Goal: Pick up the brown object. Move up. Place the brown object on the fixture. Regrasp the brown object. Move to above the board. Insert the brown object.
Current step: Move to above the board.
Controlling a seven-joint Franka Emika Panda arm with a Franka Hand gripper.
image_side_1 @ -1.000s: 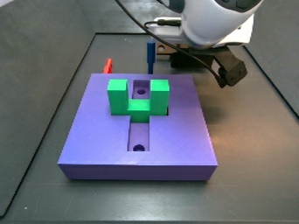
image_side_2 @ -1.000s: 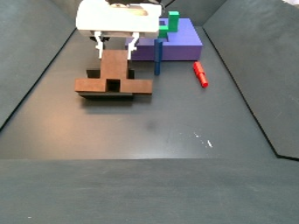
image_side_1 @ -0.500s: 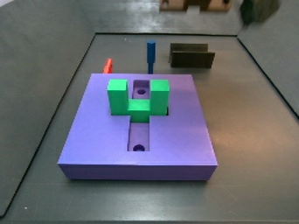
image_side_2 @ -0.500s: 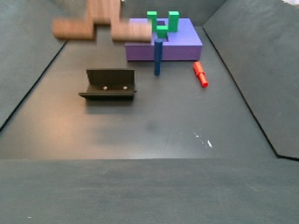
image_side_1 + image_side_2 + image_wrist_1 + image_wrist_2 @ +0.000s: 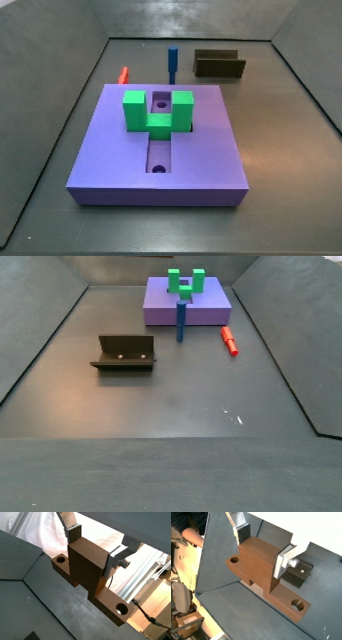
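Wrist views: the hand (image 5: 93, 552) grips the orange-brown bar with blocky ends and round holes (image 5: 261, 574) across its raised middle, silver fingers (image 5: 286, 559) pressed on opposite faces — lifted clear of the dark floor (image 5: 187, 396). Both side views show no hand; the dark olive L-shaped fixture (image 5: 123, 353) stands bare, well apart from the lavender grooved board (image 5: 167, 140) carrying a green U-shaped block (image 5: 158, 110)

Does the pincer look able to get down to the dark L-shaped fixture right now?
Probably yes. The pincer, out of both side views, is shut on the orange-brown bar. Nothing stands on or over the fixture; the blue peg stands apart.
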